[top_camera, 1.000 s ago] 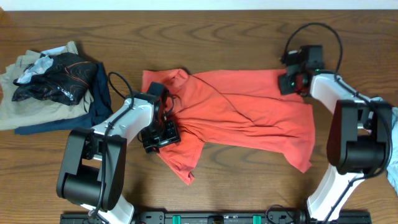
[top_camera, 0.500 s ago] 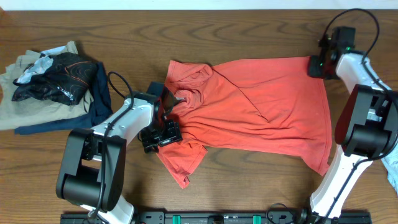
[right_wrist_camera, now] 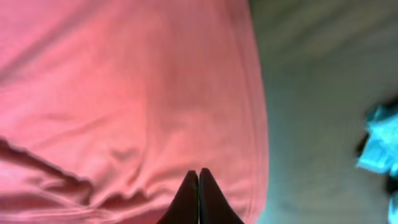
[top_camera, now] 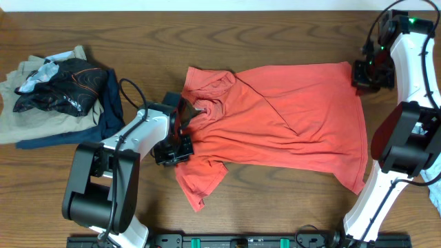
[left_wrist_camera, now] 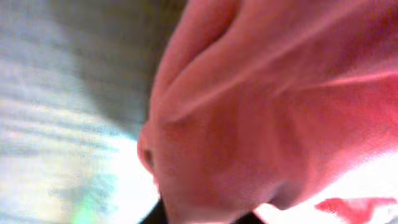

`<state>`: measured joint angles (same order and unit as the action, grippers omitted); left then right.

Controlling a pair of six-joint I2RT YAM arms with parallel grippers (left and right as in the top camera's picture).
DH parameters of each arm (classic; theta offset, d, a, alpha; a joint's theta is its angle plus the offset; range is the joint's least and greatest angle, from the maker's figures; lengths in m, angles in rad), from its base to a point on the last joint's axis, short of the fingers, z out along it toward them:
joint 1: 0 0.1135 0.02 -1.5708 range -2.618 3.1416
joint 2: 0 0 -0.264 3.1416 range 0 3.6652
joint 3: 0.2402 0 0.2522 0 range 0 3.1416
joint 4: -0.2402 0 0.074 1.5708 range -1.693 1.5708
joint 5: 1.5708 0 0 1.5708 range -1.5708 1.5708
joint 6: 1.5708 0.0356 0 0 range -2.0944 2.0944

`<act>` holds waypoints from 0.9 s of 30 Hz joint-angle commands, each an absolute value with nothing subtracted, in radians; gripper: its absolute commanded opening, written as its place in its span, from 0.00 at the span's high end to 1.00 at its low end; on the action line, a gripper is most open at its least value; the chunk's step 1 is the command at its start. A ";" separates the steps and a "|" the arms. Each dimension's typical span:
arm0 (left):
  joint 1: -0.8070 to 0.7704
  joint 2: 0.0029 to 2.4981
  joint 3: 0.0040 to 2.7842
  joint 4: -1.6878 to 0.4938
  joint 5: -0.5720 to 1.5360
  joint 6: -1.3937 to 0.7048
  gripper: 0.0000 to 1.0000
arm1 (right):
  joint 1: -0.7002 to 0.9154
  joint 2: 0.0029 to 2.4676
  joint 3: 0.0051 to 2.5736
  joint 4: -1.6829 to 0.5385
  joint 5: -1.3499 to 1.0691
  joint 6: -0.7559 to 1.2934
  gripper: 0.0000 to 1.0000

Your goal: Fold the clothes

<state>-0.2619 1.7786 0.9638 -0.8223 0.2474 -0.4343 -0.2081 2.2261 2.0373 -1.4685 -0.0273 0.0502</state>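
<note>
The coral-red T-shirt (top_camera: pixel 289 117) lies spread across the table's middle, collar to the left and hem to the right. My left gripper (top_camera: pixel 172 148) sits at the shirt's near-left sleeve. In the left wrist view bunched red fabric (left_wrist_camera: pixel 261 93) runs down between the dark fingers of the left gripper (left_wrist_camera: pixel 205 219), which is closing on it. My right gripper (top_camera: pixel 364 74) hovers just beyond the shirt's far-right hem corner. In the right wrist view the right gripper (right_wrist_camera: pixel 199 177) has its two tips pressed together with nothing between them, over flat red cloth (right_wrist_camera: pixel 124 93) near the hem edge.
A pile of other garments sits at the far left: a black one (top_camera: pixel 65 86) on top of beige (top_camera: pixel 27 120) and navy (top_camera: pixel 103 117) ones. A light blue object (top_camera: pixel 435 186) shows at the table's right edge. Bare wood (top_camera: pixel 275 207) lies in front of the shirt.
The right gripper dragged the hem corner to the right, spreading the shirt flat, then let go and moved off the corner. The left gripper nearly closed on the sleeve.
</note>
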 commanded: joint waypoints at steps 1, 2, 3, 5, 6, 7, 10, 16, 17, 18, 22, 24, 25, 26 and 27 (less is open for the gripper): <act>-0.257 1.801 0.950 -0.799 0.183 -0.419 0.94 | -0.213 2.208 2.054 -1.517 -0.037 0.106 0.99; -0.253 1.801 0.950 -0.800 0.182 -0.417 0.94 | -0.216 2.203 2.054 -1.539 -0.046 0.113 0.99; -0.249 1.801 0.950 -0.802 0.182 -0.413 0.94 | -0.219 2.197 2.054 -1.555 -0.064 0.113 0.99; -0.233 1.801 0.952 -0.808 0.182 -0.392 0.94 | -0.228 2.181 2.052 -1.590 -0.109 0.112 0.98; -0.221 1.801 0.956 -0.819 0.182 -0.389 0.94 | -0.232 2.171 2.049 -1.608 -0.117 0.112 0.98; -0.210 1.801 0.962 -0.832 0.182 -0.389 0.94 | -0.235 2.159 2.045 -1.621 -0.117 0.112 0.98; -0.172 1.797 0.986 -0.875 0.182 -0.369 0.94 | -0.240 2.103 2.011 -1.642 -0.114 0.109 0.98; -0.071 1.736 1.013 -0.916 0.171 -0.352 0.94 | -0.251 1.901 1.785 -1.567 -0.116 0.133 0.96; -0.056 1.721 1.013 -0.916 0.172 -0.352 0.94 | -0.250 1.864 1.737 -1.554 -0.122 0.136 0.95; -0.047 1.708 1.013 -0.916 0.173 -0.352 0.94 | -0.248 1.822 1.678 -1.535 -0.139 0.134 0.92; -0.045 1.671 1.013 -0.919 0.196 -0.352 0.94 | -0.227 1.695 1.452 -1.472 -0.162 0.136 0.82; -0.057 1.670 1.012 -0.919 0.198 -0.352 0.94 | -0.223 1.655 1.335 -1.405 -0.156 0.156 0.78; -0.063 1.671 1.012 -0.918 0.197 -0.352 0.94 | -0.223 1.642 1.285 -1.371 -0.154 0.174 0.76; -0.070 1.671 1.012 -0.919 0.198 -0.352 0.94 | -0.225 1.631 1.220 -1.324 -0.153 0.193 0.75; -0.075 1.671 1.012 -0.919 0.197 -0.352 0.94 | -0.228 1.628 1.181 -1.295 -0.152 0.207 0.75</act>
